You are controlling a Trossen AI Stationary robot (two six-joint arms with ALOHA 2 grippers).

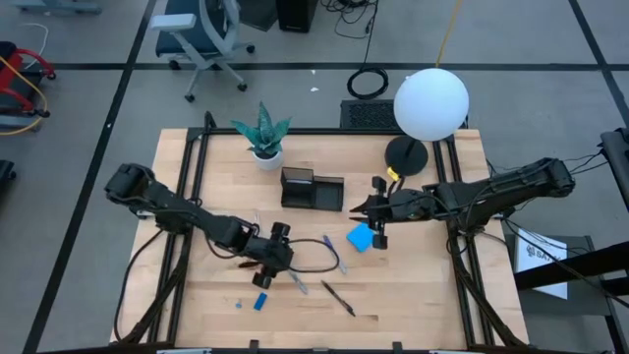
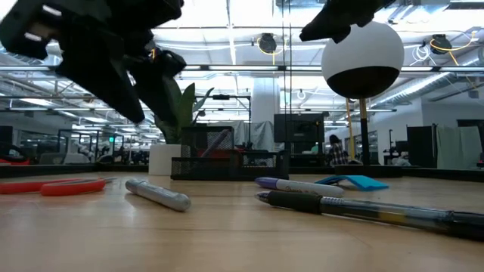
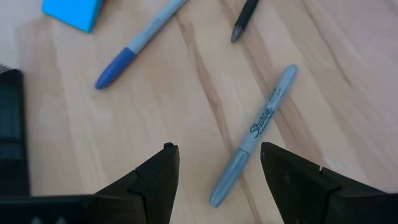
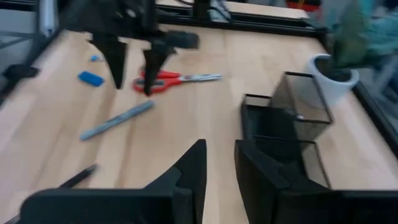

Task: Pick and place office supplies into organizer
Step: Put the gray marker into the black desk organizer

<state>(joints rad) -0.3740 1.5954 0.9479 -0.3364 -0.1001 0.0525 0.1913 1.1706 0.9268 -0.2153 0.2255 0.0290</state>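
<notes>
Two spread fingers of left gripper (image 3: 217, 171) straddle grey pen (image 3: 255, 134) near bench front edge, holding nothing; barrel reads "Sharpie". Right gripper (image 1: 376, 210) nearly closed beside organizer (image 1: 313, 190).

Wooden table (image 1: 413, 295): organizer (image 1: 312, 190), scissors (image 2: 57, 185), pens (image 1: 338, 297), notepad (image 1: 361, 237), plant (image 1: 263, 138).

pens 3 (image 3: 252, 135) | scissors 1 (image 4: 177, 79) | notepad 1 (image 1: 361, 237) | blue block 1 (image 1: 260, 301) | organizer 1 (image 1: 312, 189)
</notes>
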